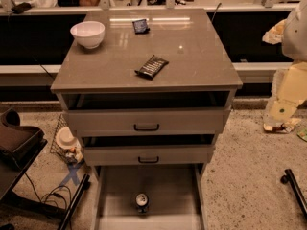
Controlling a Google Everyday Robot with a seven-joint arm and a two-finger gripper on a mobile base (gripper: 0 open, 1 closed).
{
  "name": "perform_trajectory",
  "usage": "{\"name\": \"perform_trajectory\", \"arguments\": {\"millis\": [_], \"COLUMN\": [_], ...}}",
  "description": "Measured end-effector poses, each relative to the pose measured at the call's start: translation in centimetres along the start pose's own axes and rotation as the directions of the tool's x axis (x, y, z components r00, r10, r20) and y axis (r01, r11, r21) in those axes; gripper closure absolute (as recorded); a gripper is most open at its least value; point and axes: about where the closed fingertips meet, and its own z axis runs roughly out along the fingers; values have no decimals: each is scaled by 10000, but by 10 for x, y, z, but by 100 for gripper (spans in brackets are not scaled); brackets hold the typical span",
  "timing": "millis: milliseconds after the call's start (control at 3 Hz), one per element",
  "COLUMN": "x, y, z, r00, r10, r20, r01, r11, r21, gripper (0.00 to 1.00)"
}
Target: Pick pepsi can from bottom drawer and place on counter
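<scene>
The pepsi can (141, 201) stands upright on the floor of the bottom drawer (115, 190), near its front middle, with its silver top facing up. The drawer is pulled fully out of the cabinet. The counter (201, 56) is the glossy grey-brown top of the cabinet. My arm shows at the right edge of the view, and my gripper (280, 113) hangs above counter height there, to the right of the cabinet and far from the can. Nothing is seen in it.
On the counter are a white bowl (88, 33) at the back left, a small dark blue packet (140, 26) at the back and a flat dark snack wrapper (151, 66) near the middle. The two upper drawers (146, 121) stand slightly open. A wire basket (64, 143) and dark gear sit on the left floor.
</scene>
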Motion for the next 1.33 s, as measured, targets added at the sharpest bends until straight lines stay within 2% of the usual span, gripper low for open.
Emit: {"name": "perform_trajectory", "arguments": {"millis": [333, 667, 1000, 1333], "x": [0, 3, 16, 40], "y": [0, -6, -3, 9], "z": [0, 12, 51, 117], "r00": [10000, 9969, 9742, 8986], "r10": [0, 137, 226, 497], "r20": [0, 774, 2247, 4360], "r01": [0, -142, -226, -692], "r11": [10000, 9999, 9997, 9972], "r21": [0, 67, -26, 290], "gripper": [0, 0, 0, 0]}}
